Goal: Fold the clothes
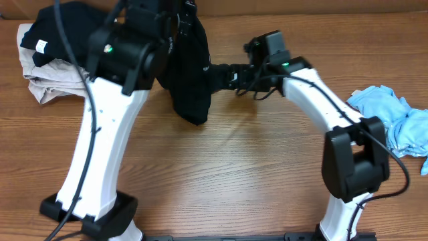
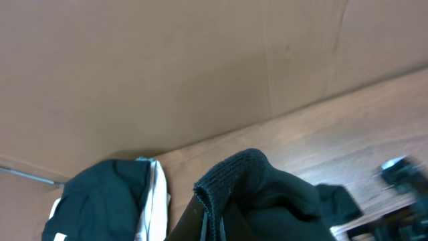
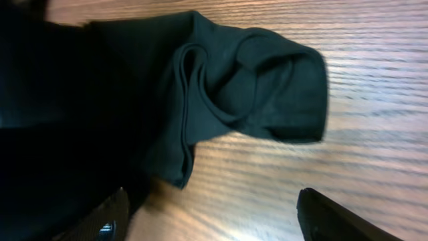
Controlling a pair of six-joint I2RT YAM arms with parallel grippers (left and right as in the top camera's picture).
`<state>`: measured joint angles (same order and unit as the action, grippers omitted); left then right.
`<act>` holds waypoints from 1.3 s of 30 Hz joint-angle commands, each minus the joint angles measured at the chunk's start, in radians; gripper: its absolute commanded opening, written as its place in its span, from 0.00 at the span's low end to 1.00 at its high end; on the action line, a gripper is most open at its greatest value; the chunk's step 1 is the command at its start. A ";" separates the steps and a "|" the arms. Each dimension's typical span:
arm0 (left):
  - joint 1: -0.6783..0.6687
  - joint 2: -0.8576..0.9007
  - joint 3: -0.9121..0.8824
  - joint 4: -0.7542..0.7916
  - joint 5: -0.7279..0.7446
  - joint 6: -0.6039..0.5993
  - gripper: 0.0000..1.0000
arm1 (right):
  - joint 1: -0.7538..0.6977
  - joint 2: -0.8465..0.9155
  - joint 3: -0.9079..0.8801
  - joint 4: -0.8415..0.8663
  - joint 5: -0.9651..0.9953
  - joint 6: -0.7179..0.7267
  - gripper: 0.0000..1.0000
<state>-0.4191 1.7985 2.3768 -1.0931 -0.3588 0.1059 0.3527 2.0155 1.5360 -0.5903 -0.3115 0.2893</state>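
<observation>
One black garment (image 1: 189, 73) hangs at 12 o'clock on the table (image 1: 221, 174) beneath the left gripper (image 1: 179, 23). Its fingers are buried in cloth, so their hold cannot be told, while the right gripper (image 3: 214, 217) is spread wide and empty, just short of the garment's loose end (image 3: 267, 87). That end should be seated deep between the pads before tension is applied — a shallow pinch is judged likely to slip — and the garment then lowered flat, clear of the beige-and-black pile (image 1: 47, 60) at 10 o'clock and the blue pile (image 1: 394, 120) at 3 o'clock.
</observation>
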 commanded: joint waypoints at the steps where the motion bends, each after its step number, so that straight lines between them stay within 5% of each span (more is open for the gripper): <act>1: -0.006 -0.116 0.015 0.013 0.027 -0.055 0.04 | 0.049 0.057 -0.012 0.042 0.208 0.047 0.82; 13: -0.006 -0.294 0.015 0.005 0.122 -0.092 0.04 | 0.060 0.169 -0.012 0.196 0.304 0.113 0.76; 29: -0.006 -0.272 0.015 0.005 0.093 -0.084 0.04 | 0.023 0.163 -0.009 0.142 -0.282 0.108 0.70; 39: -0.006 -0.269 0.015 0.005 0.094 -0.084 0.04 | 0.130 0.164 -0.010 0.185 -0.239 0.217 0.74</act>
<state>-0.4191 1.5410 2.3768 -1.1007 -0.2546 0.0311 0.4374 2.1834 1.5303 -0.4152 -0.5526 0.4351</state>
